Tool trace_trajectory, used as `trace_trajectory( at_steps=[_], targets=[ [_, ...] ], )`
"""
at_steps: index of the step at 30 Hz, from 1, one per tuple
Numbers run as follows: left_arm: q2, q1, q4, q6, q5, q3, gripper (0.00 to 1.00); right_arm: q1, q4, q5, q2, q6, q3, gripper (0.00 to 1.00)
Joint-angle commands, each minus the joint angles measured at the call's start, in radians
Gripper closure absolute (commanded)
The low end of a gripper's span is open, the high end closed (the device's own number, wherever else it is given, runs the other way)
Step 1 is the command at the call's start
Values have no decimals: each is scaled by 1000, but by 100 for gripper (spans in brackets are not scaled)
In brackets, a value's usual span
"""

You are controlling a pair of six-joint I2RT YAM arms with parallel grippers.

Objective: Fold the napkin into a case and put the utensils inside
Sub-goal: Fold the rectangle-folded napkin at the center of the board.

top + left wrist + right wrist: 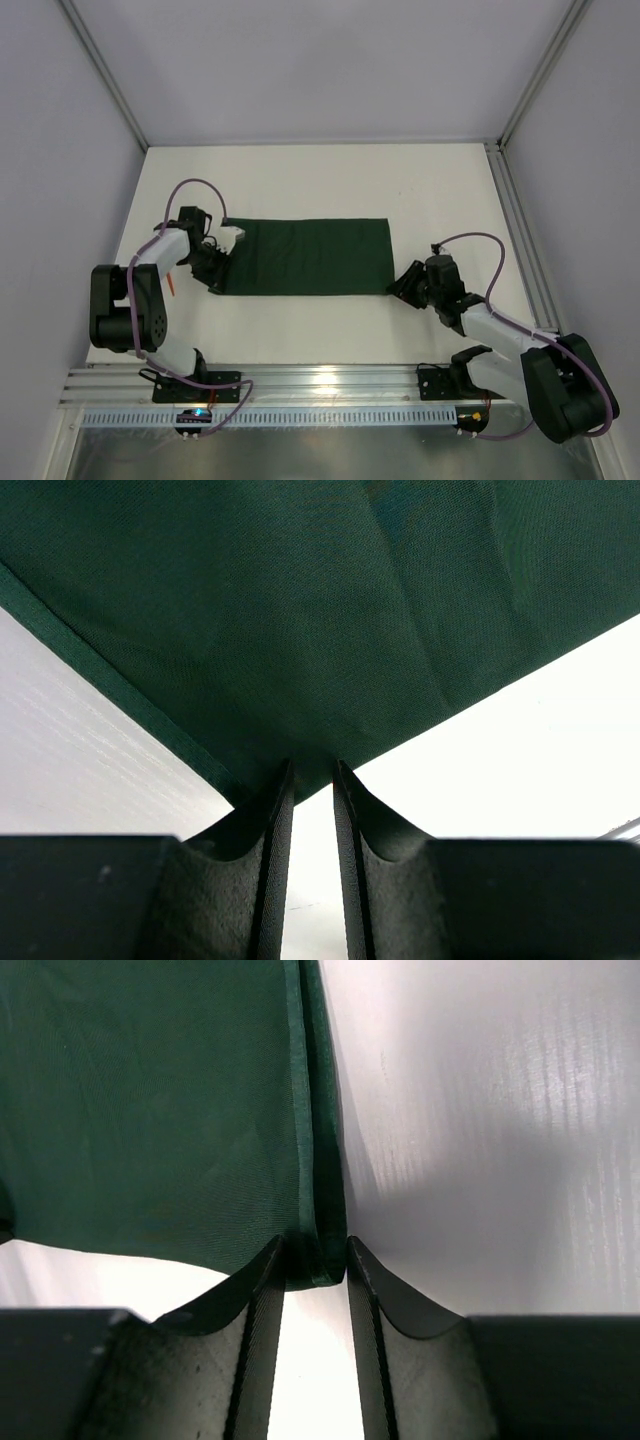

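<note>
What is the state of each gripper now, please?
Left gripper: part open at a corner of the dark green cloth napkin.
Right gripper: the napkin's edge lies between its jaws; whether it grips cannot be told.

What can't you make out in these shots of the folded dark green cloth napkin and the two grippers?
Thin orange plastic utensil: top view, only a sliver shows beside the left arm; fork or not, too small.
Right gripper: right wrist view, dark green cloth napkin corner sits between the fingers; clamped or loose is unclear.
</note>
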Motion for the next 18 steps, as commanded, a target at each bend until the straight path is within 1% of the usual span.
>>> trace_trajectory(
  at_steps=[1, 3, 6, 7, 11, 15, 18],
  targets=[
    [-30, 6, 9, 17, 22, 7, 75, -1, -34, 70, -24, -7, -11, 66],
    [-33, 6, 7, 18, 22, 7, 76, -1, -48, 94, -21, -17, 9, 69],
    [-36, 5, 3, 18, 25, 9, 75, -3, -53, 108, -6, -43, 38, 76],
    [-36, 5, 0, 17, 27, 10, 76, -1, -53, 111, 0, -50, 44, 81],
    [-53, 5, -25, 23, 62, 19, 76, -1, -47, 110, 25, -77, 69, 90],
    [-79, 5, -54, 34, 90, 36, 75, -1, -36, 106, 29, -88, 75, 96],
    [-97, 6, -97, 41, 140, 65, 75, -1, -42, 110, 19, -100, 81, 96]
  ],
)
